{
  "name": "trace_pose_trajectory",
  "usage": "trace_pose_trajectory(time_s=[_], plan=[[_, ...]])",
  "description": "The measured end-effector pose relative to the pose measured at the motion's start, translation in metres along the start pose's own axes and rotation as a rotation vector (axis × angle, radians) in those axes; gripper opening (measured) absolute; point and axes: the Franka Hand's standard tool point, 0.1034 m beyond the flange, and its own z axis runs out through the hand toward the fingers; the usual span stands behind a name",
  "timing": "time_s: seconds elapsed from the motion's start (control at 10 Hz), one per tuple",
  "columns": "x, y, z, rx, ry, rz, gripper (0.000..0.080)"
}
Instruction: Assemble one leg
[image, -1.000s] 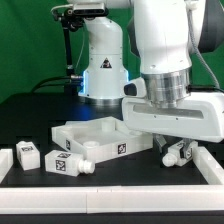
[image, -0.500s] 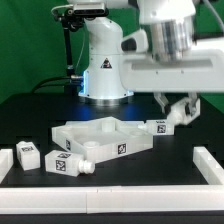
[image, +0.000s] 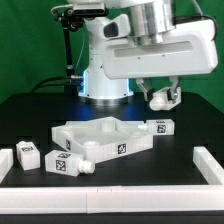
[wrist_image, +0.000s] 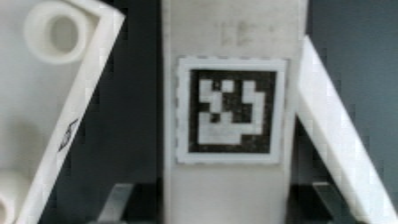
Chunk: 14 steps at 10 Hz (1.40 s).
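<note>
My gripper is shut on one leg, a small white peg with a black-and-white tag, and holds it in the air above the right end of the white tray-like frame. In the wrist view the leg fills the middle, tag facing the camera, with the gripper around it and a dark finger on each side. The frame's round socket shows beside it.
Other legs lie on the black table: one at the frame's right end, two at the exterior view's left. Low white rails border the table's front and sides. The arm's base stands behind.
The gripper has risen from table level at the exterior view's right, taking the leg up with it, and has moved a little toward the left.
</note>
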Motion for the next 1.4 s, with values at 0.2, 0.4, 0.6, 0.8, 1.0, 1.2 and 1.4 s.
trace_pose_trajectory(time_s=[0.2,0.4,0.6,0.8,1.0,1.2,1.4], plan=[[-0.022,-0.007,0.02,-0.015,-0.007,-0.002,0.0285],[-0.02,-0.007,0.019,-0.013,-0.005,-0.004,0.0285],[-0.023,-0.009,0.021,-0.013,-0.002,0.004,0.0285],[-0.048,-0.013,0.039,-0.026,0.013,-0.008,0.0286],[-0.07,-0.012,0.064,-0.04,0.017,-0.021,0.0286],[-0.087,-0.005,0.09,-0.056,0.017,-0.042,0.0286],[-0.099,-0.006,0.103,-0.068,0.007,-0.053,0.0286]])
